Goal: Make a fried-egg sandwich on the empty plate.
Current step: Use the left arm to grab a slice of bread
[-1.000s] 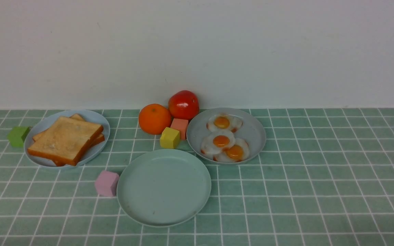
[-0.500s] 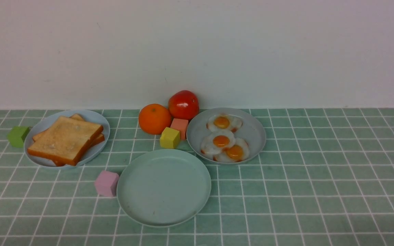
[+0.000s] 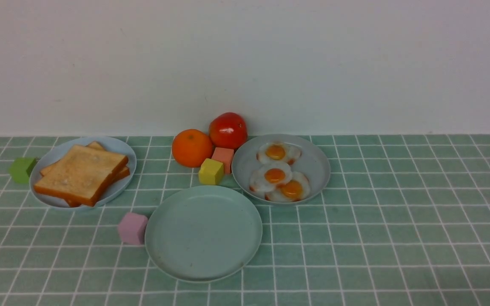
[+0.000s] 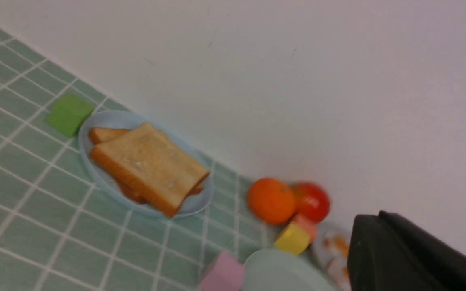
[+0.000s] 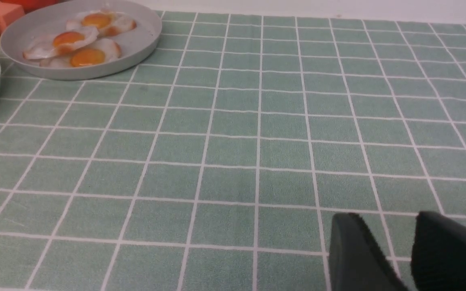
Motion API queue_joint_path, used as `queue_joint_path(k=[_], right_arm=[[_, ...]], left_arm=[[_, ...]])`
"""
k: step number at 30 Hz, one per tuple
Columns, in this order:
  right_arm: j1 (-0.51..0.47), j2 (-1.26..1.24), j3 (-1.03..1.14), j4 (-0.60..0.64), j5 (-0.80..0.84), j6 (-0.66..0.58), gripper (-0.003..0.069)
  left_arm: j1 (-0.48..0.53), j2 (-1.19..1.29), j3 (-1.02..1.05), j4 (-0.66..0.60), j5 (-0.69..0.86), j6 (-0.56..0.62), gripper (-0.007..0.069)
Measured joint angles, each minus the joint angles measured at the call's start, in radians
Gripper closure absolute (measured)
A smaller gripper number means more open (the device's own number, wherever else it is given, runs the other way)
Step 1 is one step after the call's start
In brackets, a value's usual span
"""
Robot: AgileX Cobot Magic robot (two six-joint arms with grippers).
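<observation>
In the front view the plate [image 3: 203,233] sits empty at lower centre of the frame. The toast [image 3: 81,172] is stacked two slices deep on the sky-blue plate [image 3: 123,148] at middle left. The fried eggs [image 3: 275,175] lie on the grey plate [image 3: 313,163] just right of centre. Neither of my arms shows in that view, so I judge both are held back off the near edge. A bread slice has to go down first, and the toast is on my left arm's side, so that arm has the shorter reach. From the left wrist camera the stack lies well ahead of the left gripper [image 4: 382,234], with its top slice turned corner-on to me and flat. That gripper is closed with nothing in it, so I'd have to spread the fingers before going in. The camera is canted, which I read as a rolled wrist, held high. The right gripper [image 5: 388,216] hangs low over bare tiles, its fingers parted and empty, with the eggs far ahead of it. The pink block [image 3: 132,228] touches the plate's left rim.
</observation>
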Motion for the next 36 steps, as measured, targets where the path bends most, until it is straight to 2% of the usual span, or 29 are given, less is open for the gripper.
queue_joint_path(k=[1,2,4,5,6,9,12,17,21,23,24,27,30,33,36], right_arm=[[0.0,0.0,0.0,0.0,0.0,0.0,0.0419],[0.0,0.0,0.0,0.001,-0.011,0.0,0.0419],[0.0,0.0,0.002,0.019,-0.024,0.005,0.0419],[0.0,0.0,0.006,0.075,-0.045,0.027,0.0419],[0.0,0.0,0.007,0.092,-0.052,0.039,0.0419],[0.0,0.0,0.009,0.221,-0.13,0.083,0.0419],[0.0,0.0,0.009,0.325,-0.236,0.102,0.0419],[0.0,0.0,0.008,0.486,-0.282,0.148,0.0419],[0.0,0.013,-0.082,0.509,-0.142,0.154,0.0421],[0.001,0.101,-0.274,0.486,0.045,0.11,0.046],[0.001,0.101,-0.274,0.483,0.045,0.102,0.046],[0.001,0.303,-0.581,0.418,0.361,-0.016,0.0563],[0.009,0.463,-0.794,0.38,0.586,-0.099,0.0647],[0.044,0.551,-0.9,0.369,0.67,-0.119,0.0666],[0.094,0.615,-0.943,0.369,0.68,-0.128,0.0667]], left_arm=[[0.0,0.011,-0.011,0.0,0.012,0.0,0.0638],[-0.047,0.109,-0.112,0.021,0.117,0.083,0.0638],[-0.096,0.176,-0.182,0.03,0.218,0.127,0.0638],[-0.145,0.27,-0.274,0.047,0.333,0.164,0.0638],[-0.158,0.282,-0.285,0.053,0.347,0.17,0.0638],[-0.23,0.487,-0.437,0.113,0.522,0.184,0.0638],[-0.243,0.661,-0.519,0.14,0.561,0.181,0.0638],[-0.243,0.86,-0.574,0.163,0.524,0.196,0.0638],[-0.243,0.982,-0.593,0.208,0.43,0.2,0.0638],[-0.24,1.1,-0.636,0.246,0.37,0.2,0.0638],[-0.236,1.109,-0.641,0.249,0.365,0.2,0.0638],[-0.189,1.283,-0.756,0.258,0.352,0.2,0.0638],[-0.133,1.407,-0.852,0.271,0.344,0.203,0.0638],[-0.104,1.481,-0.912,0.29,0.33,0.225,0.0634],[-0.099,1.547,-0.965,0.309,0.315,0.264,0.0584]])
